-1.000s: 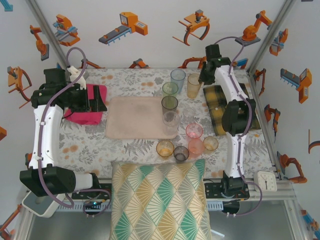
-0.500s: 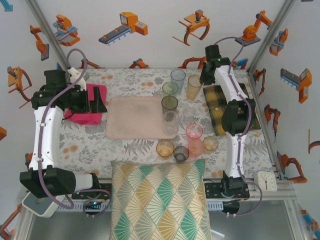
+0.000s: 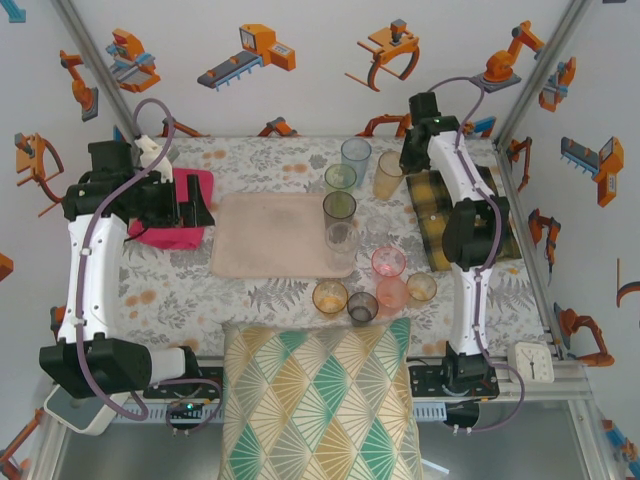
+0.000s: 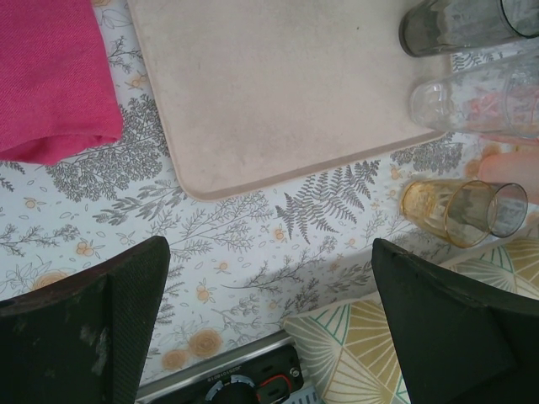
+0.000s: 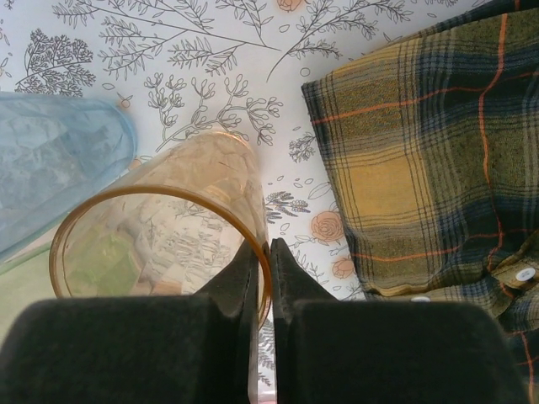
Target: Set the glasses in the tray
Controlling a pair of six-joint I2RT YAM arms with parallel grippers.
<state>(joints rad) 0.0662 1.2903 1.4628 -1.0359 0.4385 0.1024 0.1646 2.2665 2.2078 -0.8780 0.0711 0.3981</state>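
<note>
Glasses (image 3: 388,263) stand on the right half of the floral tabletop (image 3: 270,160), and most of them are outside the tray (image 3: 270,235). Two are in the tray, at its right edge: a tall grey glass (image 3: 339,208) and, just in front of it, a clear glass (image 3: 341,240). Behind the tray's far right corner, a green glass (image 3: 340,180), a blue glass (image 3: 355,155) and a tall amber glass (image 3: 388,172) form a tight group. Five shorter ones in pink, amber and grey cluster near the front, between the tray and a patterned cushion (image 3: 320,400). The right tool (image 5: 263,252) is closed on the tall amber glass: in the right wrist view one finger is inside the rim and the other outside, pinching the wall, with the blue glass close on the left and a plaid cloth (image 5: 421,160) on the right. The left tool (image 4: 269,252) hangs over the tabletop by the tray's far left corner with its fingers spread wide and nothing between them. A bright pink cloth (image 4: 50,76) lies just beside the tray's left edge.
</note>
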